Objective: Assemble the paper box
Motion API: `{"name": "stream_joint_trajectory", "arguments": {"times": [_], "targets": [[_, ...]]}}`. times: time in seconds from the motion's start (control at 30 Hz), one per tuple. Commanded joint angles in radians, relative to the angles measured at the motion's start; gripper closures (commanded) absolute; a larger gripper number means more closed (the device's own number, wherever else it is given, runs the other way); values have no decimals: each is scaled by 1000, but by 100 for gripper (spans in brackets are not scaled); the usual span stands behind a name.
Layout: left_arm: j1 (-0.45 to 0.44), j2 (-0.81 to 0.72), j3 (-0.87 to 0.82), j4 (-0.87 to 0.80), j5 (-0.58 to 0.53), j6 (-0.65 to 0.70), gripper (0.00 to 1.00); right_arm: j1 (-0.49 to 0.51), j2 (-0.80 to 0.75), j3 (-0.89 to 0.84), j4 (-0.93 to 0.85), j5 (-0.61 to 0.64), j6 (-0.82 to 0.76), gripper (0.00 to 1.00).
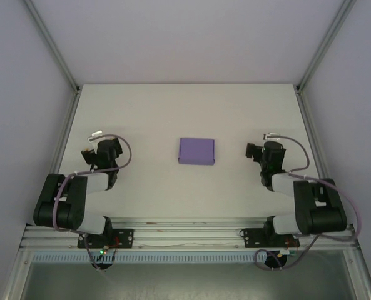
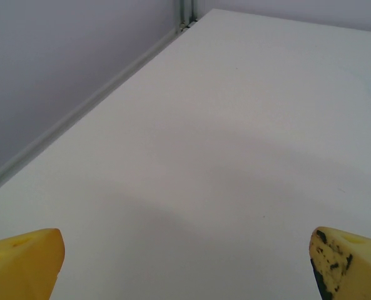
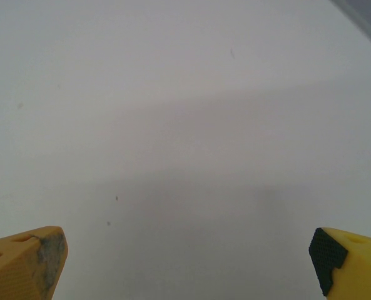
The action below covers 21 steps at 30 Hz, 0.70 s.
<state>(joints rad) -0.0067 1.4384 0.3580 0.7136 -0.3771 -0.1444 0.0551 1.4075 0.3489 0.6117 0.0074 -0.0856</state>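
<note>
The paper box [image 1: 196,150] is a small flat purple rectangle lying on the white table [image 1: 185,112] at its middle, apart from both arms. My left gripper [image 1: 90,152] is moving above the table well to the left of it and my right gripper [image 1: 255,150] well to the right. In the left wrist view the left gripper [image 2: 186,265] is open, its yellow fingertips [image 2: 22,262] wide apart over bare table. In the right wrist view the right gripper [image 3: 188,262] is open too, with yellow fingertips [image 3: 29,259] far apart and nothing between them.
Pale walls and aluminium posts [image 1: 54,44] close in the table on the left, right and back. A wall edge [image 2: 79,112] runs along the table's left side in the left wrist view. The arm bases sit on a rail [image 1: 185,234] at the near edge.
</note>
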Motion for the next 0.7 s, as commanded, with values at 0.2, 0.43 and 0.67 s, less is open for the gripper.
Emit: {"name": "stream_joint_trajectory", "arguments": {"times": [0.2, 0.43, 0.67], "targets": [[11, 81, -47, 311, 188, 97, 0, -73, 100, 37, 241, 10, 121, 0], [10, 71, -42, 292, 191, 96, 0, -72, 95, 41, 225, 11, 115, 0], [10, 76, -46, 308, 190, 99, 0, -72, 91, 45, 211, 13, 115, 0]]}}
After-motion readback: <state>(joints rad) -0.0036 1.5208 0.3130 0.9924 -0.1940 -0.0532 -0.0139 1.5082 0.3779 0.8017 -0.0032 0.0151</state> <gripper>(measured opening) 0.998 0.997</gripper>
